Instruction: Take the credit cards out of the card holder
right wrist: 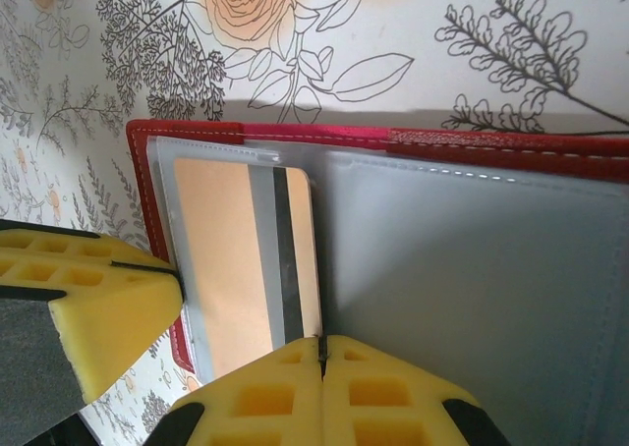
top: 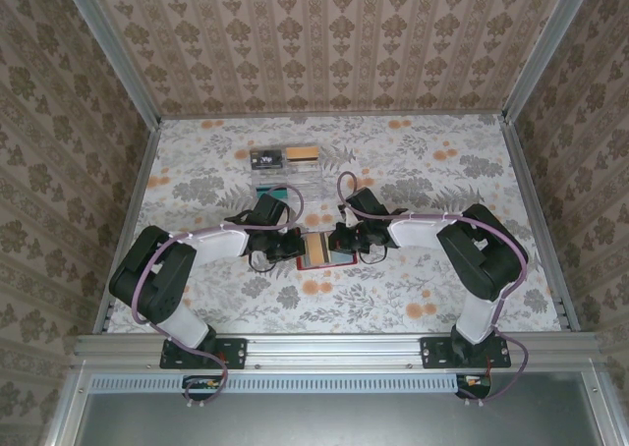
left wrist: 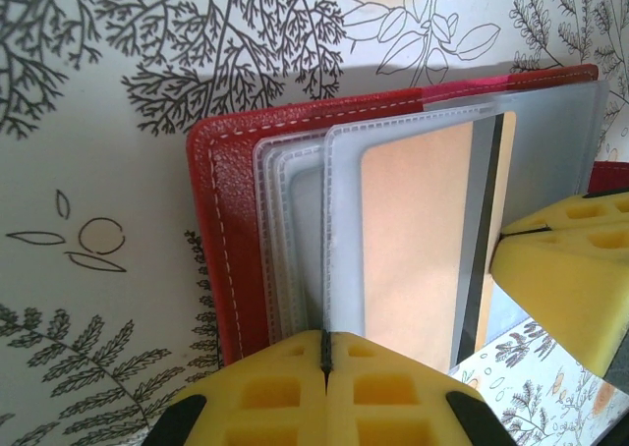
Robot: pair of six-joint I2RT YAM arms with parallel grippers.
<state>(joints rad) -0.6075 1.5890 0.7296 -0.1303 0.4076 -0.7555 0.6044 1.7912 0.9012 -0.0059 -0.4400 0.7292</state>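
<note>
At the middle of the table [top: 462, 200], the left claw [top: 292, 247] has its yellow fingers pressed together on the edge of a clear sleeve of the card holder [top: 325, 252]. In the left wrist view the two pads [left wrist: 290, 360] meet in a thin seam, and the sleeve edge runs in between them. The right claw [top: 340, 239] reaches in from the holder's right side. Its fingers are together as well, clamped on the striped edge of the orange card in the right wrist view.

Between the two claws the card holder lies open on the table with its red cover underneath. Its clear sleeves [left wrist: 305, 230] are stacked over the red stitched border. One sleeve holds an orange card [left wrist: 413, 240] with a dark stripe along one long side, and the striped edge sticks out of its pocket.

Toward the far side of the table, a few loose cards [top: 287, 158] lie flat in a small group, well apart from both claws. A flowered cloth covers the table.
</note>
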